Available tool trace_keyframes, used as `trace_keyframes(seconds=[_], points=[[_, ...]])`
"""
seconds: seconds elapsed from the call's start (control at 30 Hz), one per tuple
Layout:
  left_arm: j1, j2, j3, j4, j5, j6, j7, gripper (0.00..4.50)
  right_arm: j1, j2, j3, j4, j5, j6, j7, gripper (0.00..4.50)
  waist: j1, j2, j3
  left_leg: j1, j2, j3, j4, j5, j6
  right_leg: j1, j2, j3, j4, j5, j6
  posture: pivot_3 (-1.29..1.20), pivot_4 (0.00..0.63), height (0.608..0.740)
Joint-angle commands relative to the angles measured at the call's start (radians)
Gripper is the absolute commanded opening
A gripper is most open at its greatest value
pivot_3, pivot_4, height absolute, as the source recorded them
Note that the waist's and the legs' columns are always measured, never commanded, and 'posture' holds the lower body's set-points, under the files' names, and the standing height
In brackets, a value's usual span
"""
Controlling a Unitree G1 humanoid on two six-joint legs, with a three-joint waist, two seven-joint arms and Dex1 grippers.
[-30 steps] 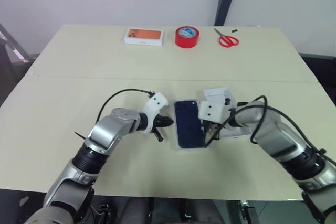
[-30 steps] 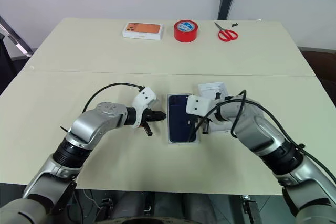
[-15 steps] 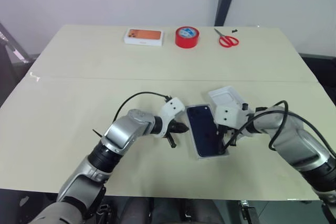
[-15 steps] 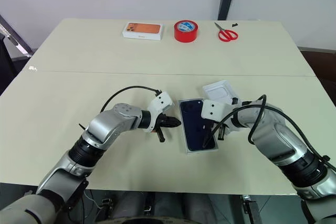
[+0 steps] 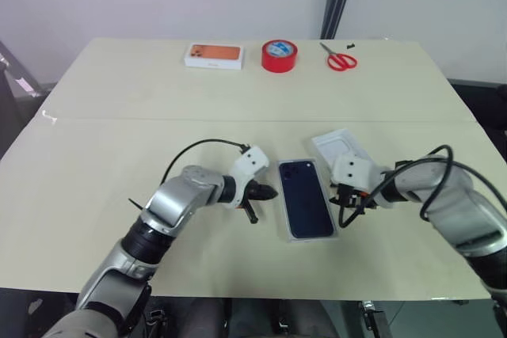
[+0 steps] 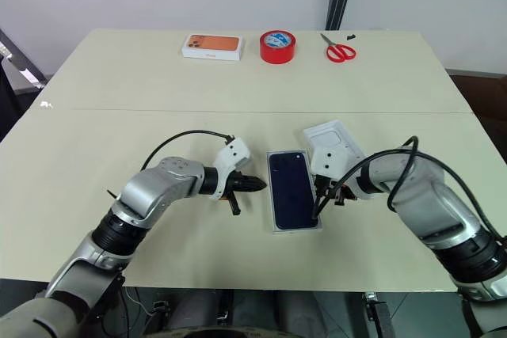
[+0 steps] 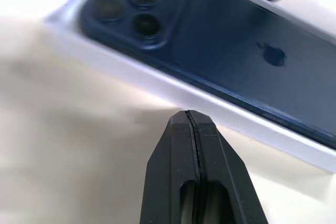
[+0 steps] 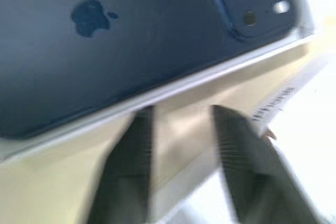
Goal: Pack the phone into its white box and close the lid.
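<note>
The phone (image 6: 291, 187) lies face down in the white box (image 6: 297, 226); the lid (image 6: 334, 145), at its 2 o'clock, waits, left claw (image 6: 259, 185) closed, right claw (image 6: 322, 203) open, both empty.

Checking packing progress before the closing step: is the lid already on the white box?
No: the phone lies uncovered in the white box, and the lid rests open on the table beside it.

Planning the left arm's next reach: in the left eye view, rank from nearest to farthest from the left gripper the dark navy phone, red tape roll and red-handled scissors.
1. Dark navy phone, just right of the left gripper.
2. Red tape roll, far edge, centre.
3. Red-handled scissors, far edge, further right.
</note>
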Motion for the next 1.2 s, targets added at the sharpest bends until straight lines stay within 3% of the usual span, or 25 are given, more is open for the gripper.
trace_keyframes(seconds=[0.03,0.3,0.6,0.7,0.87,1.07,1.2], points=[[0.038,0.043,0.107,-0.095,-0.058,-0.081,-0.046,0.0,-0.031,-0.007,-0.108,-0.034,0.085,0.089,-0.008,3.35,0.001,0.0,0.0,0.0,0.0,0.0,0.0,0.0,0.0,0.0,0.0,0.0,0.0,0.0,0.0,0.0,0.15,0.74],[0.228,0.194,0.211,-0.201,-0.063,-0.394,-0.187,0.0,-0.068,0.096,-0.141,0.042,0.169,0.431,-0.182,3.35,0.003,0.0,0.0,0.0,0.0,0.0,0.0,0.0,0.0,0.0,-0.001,0.0,0.0,0.0,0.0,0.0,0.15,0.74],[0.355,0.232,0.313,-0.233,-0.144,-0.483,-0.227,0.0,-0.072,0.143,-0.127,0.095,0.202,0.484,-0.322,3.35,0.002,0.001,0.0,0.0,0.0,0.001,-0.001,0.0,0.0,0.0,-0.001,0.0,-0.001,0.0,0.0,0.0,0.15,0.74],[0.372,0.23,0.305,-0.235,-0.132,-0.488,-0.21,0.0,-0.079,0.161,-0.129,0.121,0.21,0.487,-0.362,2.49,-0.001,0.001,0.0,0.0,0.0,0.001,-0.001,0.0,0.0,0.0,-0.001,0.0,-0.001,0.0,0.0,0.0,0.15,0.74],[0.385,0.217,0.303,-0.243,-0.134,-0.483,-0.181,0.0,-0.092,0.168,-0.153,0.099,0.257,0.527,-0.383,0.06,0.002,0.001,0.0,0.0,0.0,0.001,0.0,0.0,0.0,0.0,-0.001,0.0,0.0,0.0,0.0,0.0,0.15,0.74],[0.4,0.212,0.327,-0.228,-0.14,-0.49,-0.156,0.0,-0.194,0.241,-0.315,0.093,0.363,0.627,-0.394,0.06,-0.006,0.001,0.0,0.0,0.0,0.001,0.0,0.0,0.001,0.0,0.0,0.001,0.0,0.0,0.0,0.0,0.15,0.74],[0.388,0.197,0.369,-0.176,-0.145,-0.491,-0.117,0.0,-0.302,0.398,-0.571,0.126,0.593,0.747,-0.372,0.06,-0.002,0.001,0.0,0.0,0.001,0.001,-0.001,0.0,0.001,0.0,0.001,0.0,0.0,0.0,0.0,0.0,0.15,0.74]])
